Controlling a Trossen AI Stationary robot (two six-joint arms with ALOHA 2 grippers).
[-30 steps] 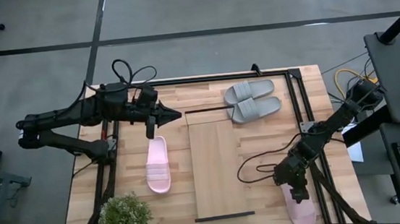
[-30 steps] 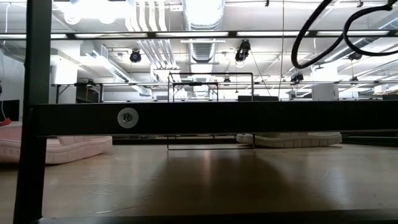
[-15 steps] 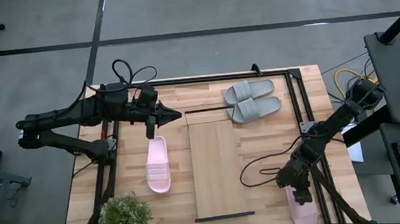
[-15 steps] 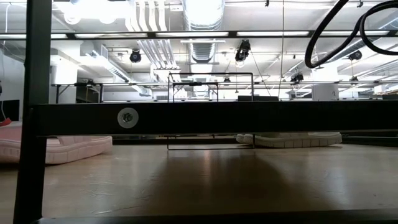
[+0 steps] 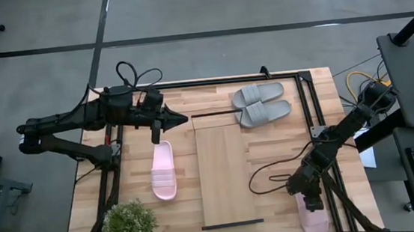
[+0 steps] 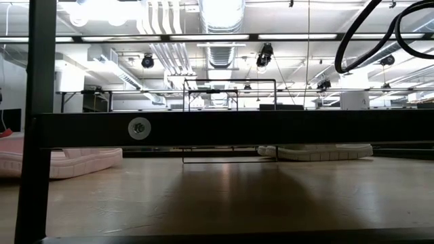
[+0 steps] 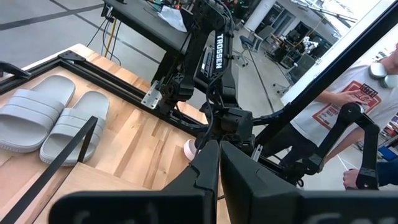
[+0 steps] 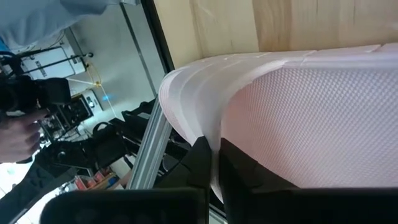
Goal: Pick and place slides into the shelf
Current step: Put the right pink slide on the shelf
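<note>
The shelf point(image 5: 228, 173) lies bare beside my right gripper point(image 5: 310, 200), its long axis matching the pink slide point(image 5: 311, 216) directly under me at the table's near right corner; my fingers are pinched narrow on that slide's strap; open board between; my left gripper point(image 5: 179, 119), jaws together, waits above the other pink slide point(image 5: 163, 171).

Shelf point(image 5: 228, 173): long light-wood board with black wire frames at both ends, lying flat at frame centre, bare. Grey pair point(image 5: 261, 104): two slides side by side, touching, upper right of centre, just beyond the shelf's top right corner. Pink slide point(image 5: 163, 170): flat, strap up, lengthwise left of the shelf. Second pink slide point(image 5: 311, 216): lower right, at the tabletop edge, partly hidden, its strap edge between the closed right claw point(image 8: 214, 163) fingers.
</note>
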